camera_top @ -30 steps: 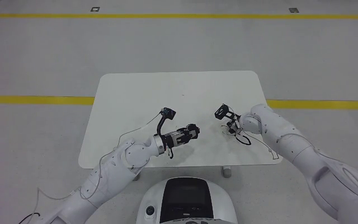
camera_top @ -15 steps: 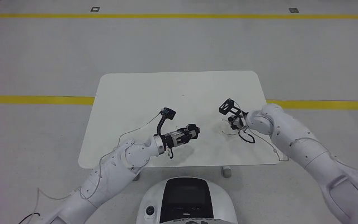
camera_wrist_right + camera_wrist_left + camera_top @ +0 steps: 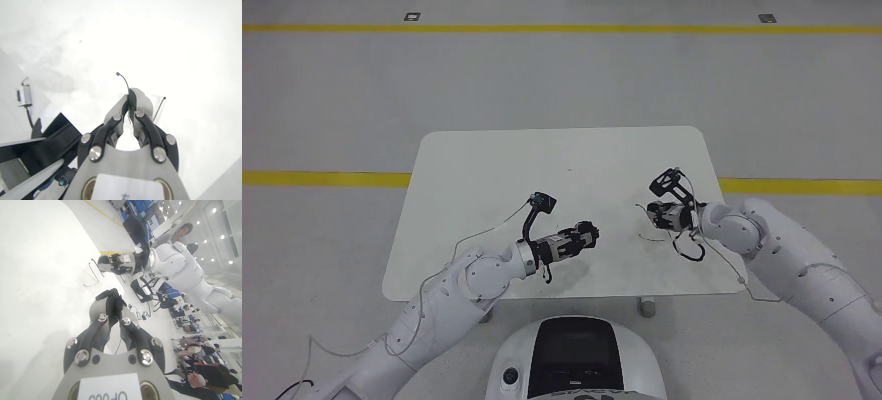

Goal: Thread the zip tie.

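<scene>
A thin black zip tie [image 3: 125,82] is pinched between the fingers of my right gripper [image 3: 129,94], which is shut on its strap. The small square head curves up past the fingertips and the tail ends between the fingers. In the top view the right gripper [image 3: 652,214] hovers over the right part of the white table [image 3: 542,160]. My left gripper [image 3: 594,235] is over the table's front middle, a short way from the right one. In its own view the left gripper [image 3: 113,294] is shut, with nothing visible between the pads. That view also shows the right gripper [image 3: 99,264] beyond it.
A second thin black strip [image 3: 159,107] with a small head lies on the table just past the right gripper. The table's rounded front edge [image 3: 121,289] lies nearer to me than both grippers. Grey floor with yellow lines surrounds the table.
The right gripper has moved to the right and slightly toward the table's far side, away from the left gripper, with the zip tie in it. The left arm has kept still.
</scene>
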